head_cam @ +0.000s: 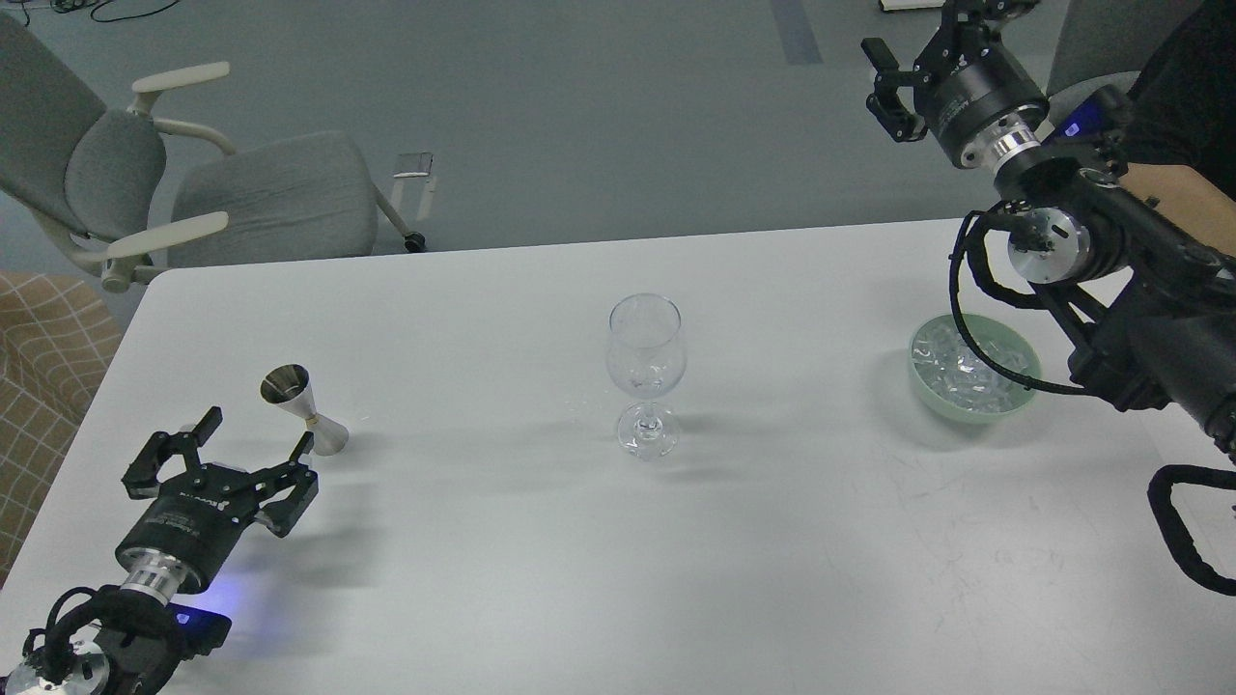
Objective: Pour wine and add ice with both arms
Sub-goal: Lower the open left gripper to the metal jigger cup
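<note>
A clear stemmed wine glass (646, 376) stands upright at the table's middle; there is no wine in it. A steel double-cone jigger (301, 409) stands at the left. My left gripper (253, 436) is open just below and left of the jigger, one fingertip close to its base. A pale green bowl (1024, 398) at the right holds many clear ice lumps (966, 372). My right gripper (881, 82) is raised high beyond the table's far edge, above and left of the bowl, open and empty. The right arm's cable crosses over the bowl.
The white table (618, 560) fills the lower part of the view. A grey office chair (193, 183) stands beyond its far left corner. A person's bare forearm (1183, 198) shows at the right edge behind my right arm. A checked fabric seat (43, 386) is at the left edge.
</note>
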Action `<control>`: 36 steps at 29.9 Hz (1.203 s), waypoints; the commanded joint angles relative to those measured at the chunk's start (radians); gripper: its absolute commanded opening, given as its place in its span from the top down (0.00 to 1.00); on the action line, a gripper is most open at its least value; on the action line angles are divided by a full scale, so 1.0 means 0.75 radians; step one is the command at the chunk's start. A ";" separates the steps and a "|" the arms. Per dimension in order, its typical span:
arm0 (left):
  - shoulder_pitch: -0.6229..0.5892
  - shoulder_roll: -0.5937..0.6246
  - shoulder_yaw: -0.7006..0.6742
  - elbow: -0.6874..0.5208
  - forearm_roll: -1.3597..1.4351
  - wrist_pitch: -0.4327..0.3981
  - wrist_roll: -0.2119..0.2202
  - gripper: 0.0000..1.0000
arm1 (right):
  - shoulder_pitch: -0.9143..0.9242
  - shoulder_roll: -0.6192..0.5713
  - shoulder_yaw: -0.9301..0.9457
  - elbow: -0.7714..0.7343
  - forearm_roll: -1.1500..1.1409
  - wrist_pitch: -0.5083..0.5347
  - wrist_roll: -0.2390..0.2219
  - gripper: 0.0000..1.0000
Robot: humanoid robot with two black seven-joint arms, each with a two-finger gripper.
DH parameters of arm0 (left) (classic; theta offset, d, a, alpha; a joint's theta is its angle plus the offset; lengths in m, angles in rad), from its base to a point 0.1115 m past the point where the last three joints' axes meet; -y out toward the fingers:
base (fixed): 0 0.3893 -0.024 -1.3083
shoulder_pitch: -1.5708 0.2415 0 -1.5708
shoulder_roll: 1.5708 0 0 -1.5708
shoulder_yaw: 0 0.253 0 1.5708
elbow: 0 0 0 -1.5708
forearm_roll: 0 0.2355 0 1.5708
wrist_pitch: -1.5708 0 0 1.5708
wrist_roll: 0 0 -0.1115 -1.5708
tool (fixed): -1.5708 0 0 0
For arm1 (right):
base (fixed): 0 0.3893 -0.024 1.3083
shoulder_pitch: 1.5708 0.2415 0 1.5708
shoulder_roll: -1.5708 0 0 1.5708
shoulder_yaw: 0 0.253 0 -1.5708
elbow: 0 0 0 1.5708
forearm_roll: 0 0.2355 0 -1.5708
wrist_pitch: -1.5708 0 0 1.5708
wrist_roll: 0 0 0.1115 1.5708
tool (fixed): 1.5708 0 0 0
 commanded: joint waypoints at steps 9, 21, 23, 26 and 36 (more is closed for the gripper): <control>-0.135 -0.053 0.047 0.172 0.057 -0.008 0.005 0.02 | 0.002 -0.012 -0.017 0.002 0.002 -0.009 0.001 0.00; -0.278 -0.086 0.092 0.303 0.059 -0.016 0.001 0.02 | 0.000 -0.020 -0.017 0.002 0.002 -0.009 0.001 0.00; -0.294 -0.086 0.108 0.303 0.059 -0.016 0.001 0.02 | -0.002 -0.022 -0.017 0.000 0.002 -0.009 0.001 0.00; -0.298 -0.083 0.112 0.320 0.059 -0.016 0.001 0.04 | -0.002 -0.028 -0.019 0.002 0.002 -0.011 0.001 0.00; -0.305 -0.086 0.112 0.332 0.108 -0.016 -0.030 0.50 | -0.013 -0.033 -0.019 0.002 0.002 -0.009 0.001 0.00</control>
